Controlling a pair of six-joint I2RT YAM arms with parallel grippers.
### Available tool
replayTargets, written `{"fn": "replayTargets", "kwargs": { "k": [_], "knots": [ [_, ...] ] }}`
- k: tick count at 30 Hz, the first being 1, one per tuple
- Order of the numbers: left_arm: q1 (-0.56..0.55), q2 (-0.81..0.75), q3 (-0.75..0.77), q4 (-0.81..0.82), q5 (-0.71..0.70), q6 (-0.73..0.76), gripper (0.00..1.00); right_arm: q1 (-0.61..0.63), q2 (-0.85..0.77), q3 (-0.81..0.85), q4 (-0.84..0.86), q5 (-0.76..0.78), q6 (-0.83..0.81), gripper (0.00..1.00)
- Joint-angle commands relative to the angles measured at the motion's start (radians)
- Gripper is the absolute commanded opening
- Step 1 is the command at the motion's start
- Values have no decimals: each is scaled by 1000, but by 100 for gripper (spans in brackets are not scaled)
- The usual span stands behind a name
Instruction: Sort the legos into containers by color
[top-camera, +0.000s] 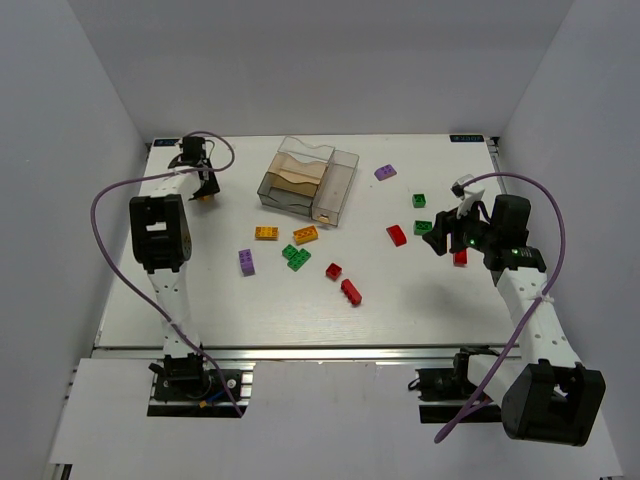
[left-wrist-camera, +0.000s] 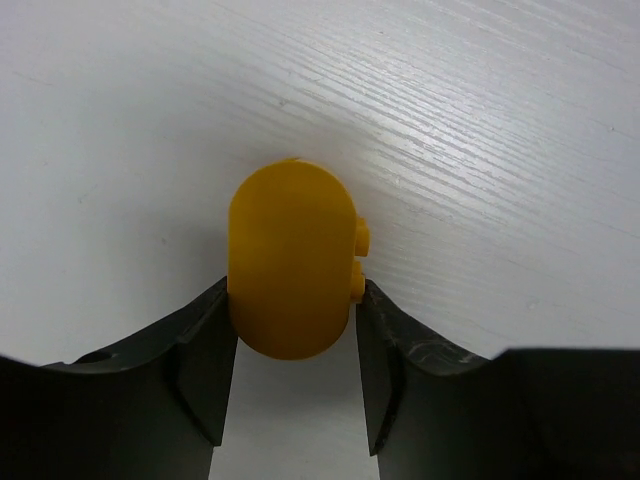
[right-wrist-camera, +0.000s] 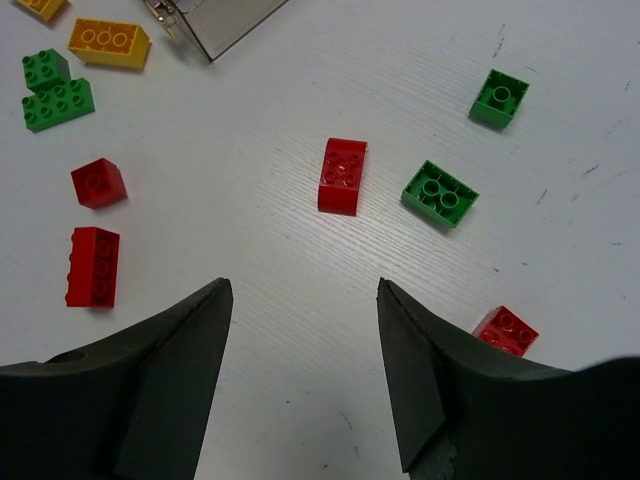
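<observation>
My left gripper is at the far left of the table, shut on an orange-yellow lego with a rounded end, held between both fingers just over the white tabletop. The clear brownish divided box stands at the back middle, to its right. My right gripper is open and empty, raised well over the table's right side. In the right wrist view a red lego and a green one lie ahead of the open gripper, and a red lego lies beside the right finger.
Loose legos lie in front of the box: two orange, a purple, greens, reds. To the right lie a purple, two greens and a red.
</observation>
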Motion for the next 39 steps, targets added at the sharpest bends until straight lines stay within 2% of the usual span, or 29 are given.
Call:
{"fn": "replayTargets", "kwargs": {
  "k": [1, 6, 7, 8, 11, 17, 21, 26, 30, 36, 39],
  "knots": [
    [15, -32, 0, -3, 38, -3, 25, -1, -16, 37, 5, -3, 5, 65],
    [-10, -155, -91, 37, 154, -11, 3, -1, -13, 35, 5, -6, 2, 63],
    [-24, -211, -109, 51, 291, -3, 3, -3, -15, 35, 5, -4, 2, 62],
    [-24, -238, -128, 61, 367, -3, 3, -1, -15, 37, 5, -4, 2, 62],
    [-45, -320, -160, 63, 512, -52, 0, -1, -18, 37, 5, -6, 5, 61],
    [-63, -394, -171, -43, 509, -258, 0, -1, -27, 37, 5, -4, 3, 61],
    [-83, -410, -172, -84, 569, -371, 0, -1, -33, 37, 5, -6, 5, 60],
    [-151, -370, -70, -211, 590, -534, 0, -1, -36, 37, 5, -3, 6, 60],
    [-208, -373, -22, -232, 560, -676, 0, -3, -36, 37, 6, -4, 8, 60],
    [-242, -362, 7, -251, 534, -818, 0, -1, -44, 37, 6, -1, 6, 60],
    [-252, -289, 67, -333, 549, -862, 0, -3, -50, 37, 6, 0, 6, 60]
  ]
}}
